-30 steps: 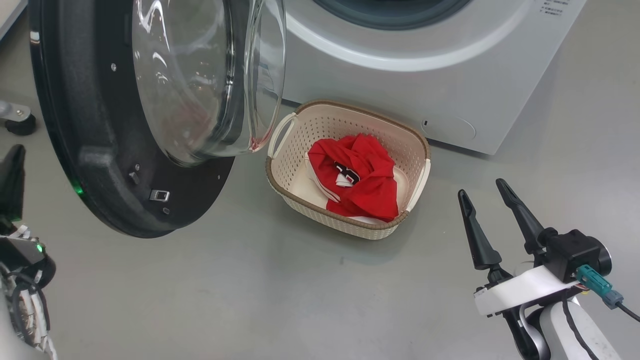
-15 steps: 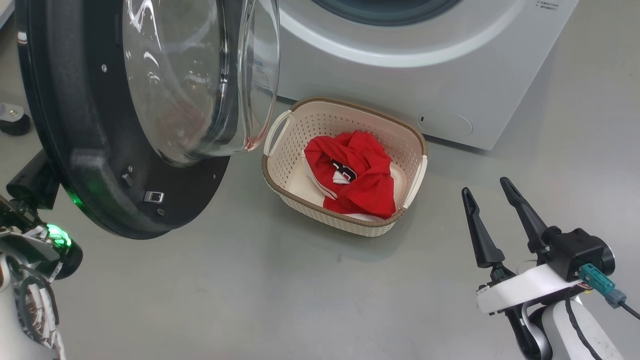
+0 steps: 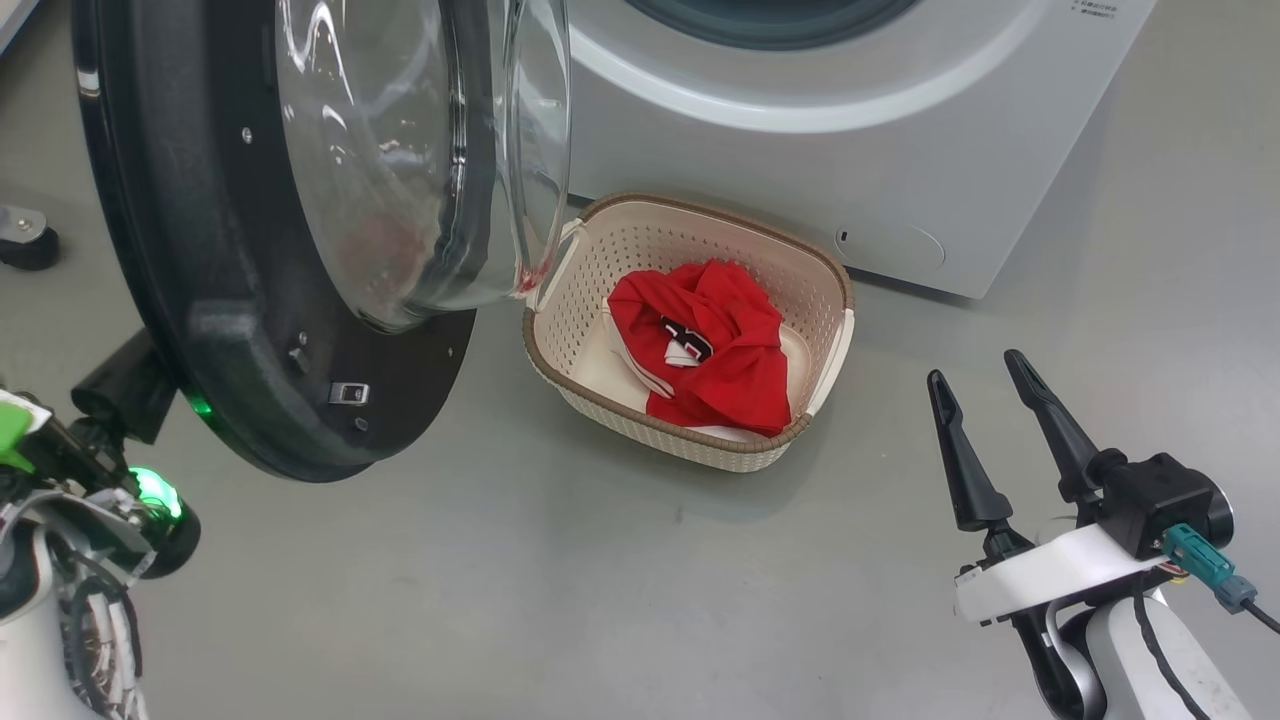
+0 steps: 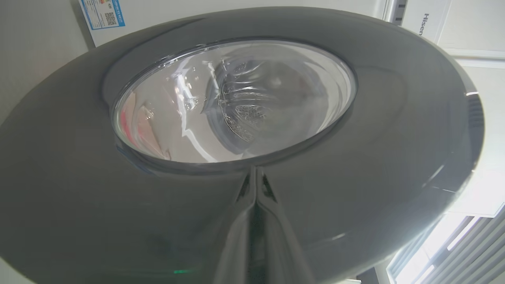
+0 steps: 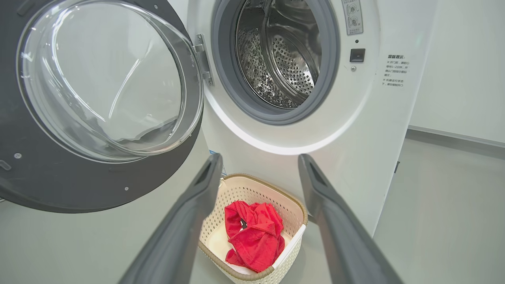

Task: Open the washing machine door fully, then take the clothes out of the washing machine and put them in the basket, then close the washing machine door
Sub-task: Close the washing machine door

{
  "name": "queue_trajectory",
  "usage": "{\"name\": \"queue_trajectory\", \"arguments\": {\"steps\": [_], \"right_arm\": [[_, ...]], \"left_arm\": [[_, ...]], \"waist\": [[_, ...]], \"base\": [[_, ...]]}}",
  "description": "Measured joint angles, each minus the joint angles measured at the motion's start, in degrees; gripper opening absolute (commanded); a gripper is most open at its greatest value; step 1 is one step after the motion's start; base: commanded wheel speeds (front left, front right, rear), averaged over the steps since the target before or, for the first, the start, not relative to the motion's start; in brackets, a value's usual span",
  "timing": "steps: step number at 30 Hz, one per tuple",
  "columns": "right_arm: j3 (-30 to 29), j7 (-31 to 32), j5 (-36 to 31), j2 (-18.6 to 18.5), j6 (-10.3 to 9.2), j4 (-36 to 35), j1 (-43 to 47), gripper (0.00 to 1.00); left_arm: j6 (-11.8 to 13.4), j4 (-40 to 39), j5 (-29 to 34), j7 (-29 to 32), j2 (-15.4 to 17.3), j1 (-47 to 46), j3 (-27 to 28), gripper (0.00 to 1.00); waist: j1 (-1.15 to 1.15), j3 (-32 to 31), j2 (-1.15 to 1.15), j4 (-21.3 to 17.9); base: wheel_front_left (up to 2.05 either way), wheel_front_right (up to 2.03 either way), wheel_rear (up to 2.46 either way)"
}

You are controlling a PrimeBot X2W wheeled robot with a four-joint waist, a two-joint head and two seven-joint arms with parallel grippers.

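The washing machine door [image 3: 200, 250] stands open at the left, its glass bowl [image 3: 400, 150] bulging toward the white washing machine [image 3: 800, 170]. The steel drum [image 5: 284, 59] has no garment in it. The red clothes [image 3: 715, 345] lie crumpled in the cream basket [image 3: 700, 205] on the floor under the opening. My left gripper [image 4: 254, 173] is shut, and its tips touch the door's glossy outer face [image 4: 394, 138]. Low at the right, my right gripper [image 3: 973, 366] hangs open and holds nothing. The right wrist view has the basket [image 5: 252, 189] between its fingers.
A black caster [image 3: 25, 240] stands on the grey floor at the far left. The round lower flap [image 3: 890, 248] sits on the washer's front behind the basket. The door's lower edge hangs close to the basket's left handle. Open floor lies in front of the basket.
Over the last half second the door has swung right, toward the washer, and my left gripper has followed behind it. The basket, the clothes and the right gripper have stayed put.
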Motion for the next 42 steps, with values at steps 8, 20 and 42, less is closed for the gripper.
{"name": "queue_trajectory", "arguments": {"steps": [8, 20, 42], "right_arm": [[0.20, 0.00, 0.01, 0.13, 0.00, 0.00, -0.28, 1.00], [1.42, 0.00, 0.10, 0.60, 0.00, 0.26, -1.17, 1.00], [1.62, 0.00, 0.59, 2.32, 0.00, 1.37, -2.49, 1.00]], "left_arm": [[0.00, -0.73, -1.37, 1.70, -0.10, 1.65, -2.59, 0.00], [0.02, -3.63, -4.61, 3.03, -0.52, 3.52, -4.76, 0.00], [0.44, -5.37, -10.53, -0.94, -0.48, 5.22, -11.73, 0.00]], "waist": [[0.00, 0.03, 0.00, -0.35], [0.00, 0.01, 0.00, -3.54], [0.00, -0.34, 0.00, -15.47]], "base": [[0.00, 0.00, 0.00], [0.00, 0.00, 0.00], [0.00, 0.00, 0.00]]}}
